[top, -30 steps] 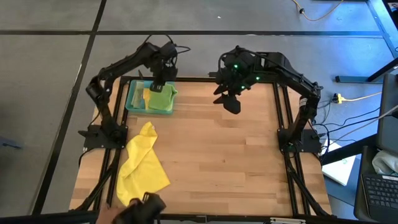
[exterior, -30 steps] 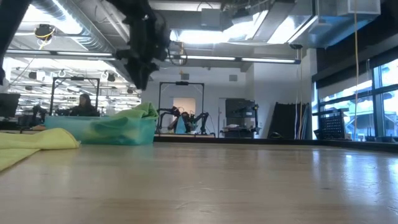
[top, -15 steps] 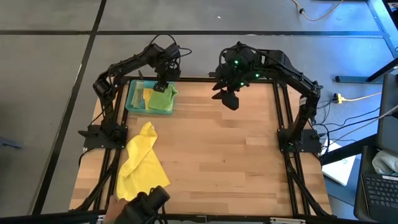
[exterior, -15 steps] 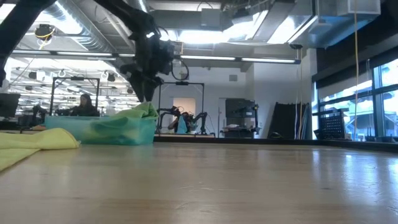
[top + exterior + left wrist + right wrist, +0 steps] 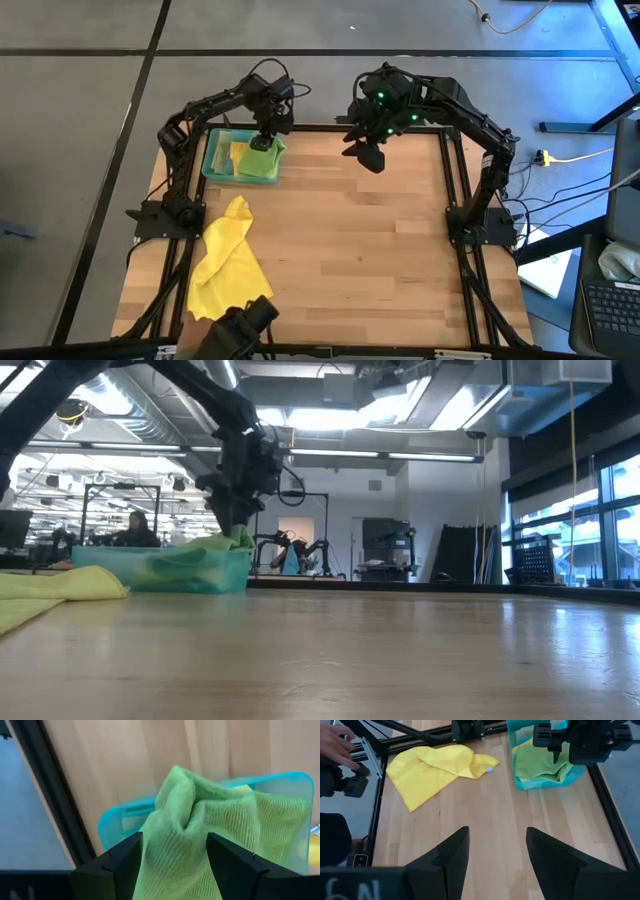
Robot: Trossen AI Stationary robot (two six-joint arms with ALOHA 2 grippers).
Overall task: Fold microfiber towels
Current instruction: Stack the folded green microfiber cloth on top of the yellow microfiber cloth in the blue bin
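Your left gripper (image 5: 262, 141) hangs right over the teal tray (image 5: 214, 160) at the table's far left corner, fingers spread wide and empty. In the left wrist view the two dark fingers (image 5: 118, 866) stand apart with the bright green towel (image 5: 200, 835) bunched up between and just beyond them. You can see the cloth rising to a peak in the gap, but neither finger pinches it, and whether the tips touch the fabric cannot be told. The green towel sits heaped in the tray's right end, spilling a little over the rim, with a sliver of a yellow cloth (image 5: 236, 153) beside it inside the tray. In the low view the gripper (image 5: 231, 520) comes down to the top of the green heap (image 5: 205, 549).

Your right gripper (image 5: 369, 157) waits above the far edge of the table, right of the tray and well apart from it, its fingers (image 5: 445, 856) parted with nothing between them.

The other yellow towel (image 5: 228, 262) lies loosely folded on the wood near the front left, well away from both grippers. A person's hand (image 5: 335, 745) shows at the table's near edge beside a dark camera rig (image 5: 240, 330).
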